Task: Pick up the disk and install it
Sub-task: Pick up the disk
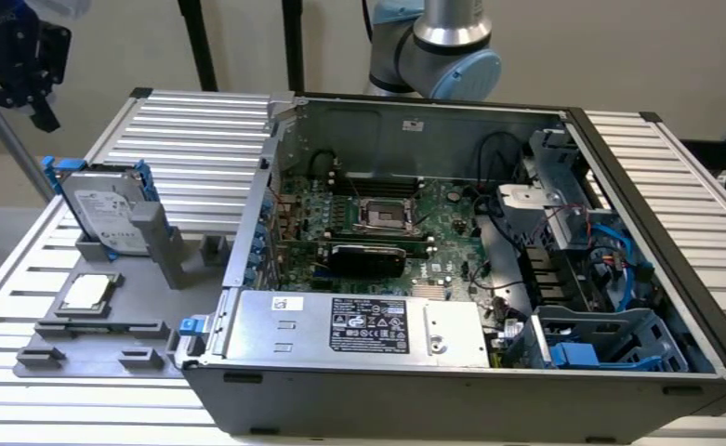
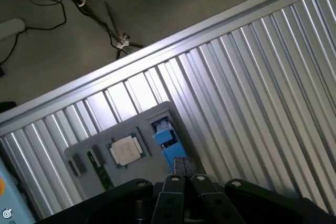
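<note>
While the disk (image 1: 105, 206) stands on edge in its grey holder (image 1: 165, 251) on the desk (image 1: 90, 409), beside the open case (image 1: 462, 390), nothing of the task looks done. My jaws are closed and empty, high above it. Pick-up and install are both left.

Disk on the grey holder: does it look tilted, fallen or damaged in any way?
Nothing stands out: the disk stands on its edge in the grey holder at the exterior view's left, with its blue frame around it. No damage is visible.
</note>
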Robot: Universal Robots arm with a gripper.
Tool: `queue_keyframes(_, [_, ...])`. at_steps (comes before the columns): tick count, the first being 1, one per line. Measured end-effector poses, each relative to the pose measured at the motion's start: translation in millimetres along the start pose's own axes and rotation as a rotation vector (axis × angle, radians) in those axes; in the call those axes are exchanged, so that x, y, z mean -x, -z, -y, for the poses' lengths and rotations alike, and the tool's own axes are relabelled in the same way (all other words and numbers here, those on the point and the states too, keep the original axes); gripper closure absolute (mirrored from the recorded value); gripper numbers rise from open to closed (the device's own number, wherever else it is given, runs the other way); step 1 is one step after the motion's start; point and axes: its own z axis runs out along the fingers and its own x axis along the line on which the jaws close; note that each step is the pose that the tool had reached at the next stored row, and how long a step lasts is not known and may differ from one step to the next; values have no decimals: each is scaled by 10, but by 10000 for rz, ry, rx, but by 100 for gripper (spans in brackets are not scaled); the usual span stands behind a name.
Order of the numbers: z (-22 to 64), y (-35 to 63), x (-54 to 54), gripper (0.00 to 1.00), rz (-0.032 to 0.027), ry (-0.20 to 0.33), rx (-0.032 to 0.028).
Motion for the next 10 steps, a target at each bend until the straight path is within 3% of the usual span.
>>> queue_keyframes(10, [0, -11, 0, 89, -42, 1819, 27])
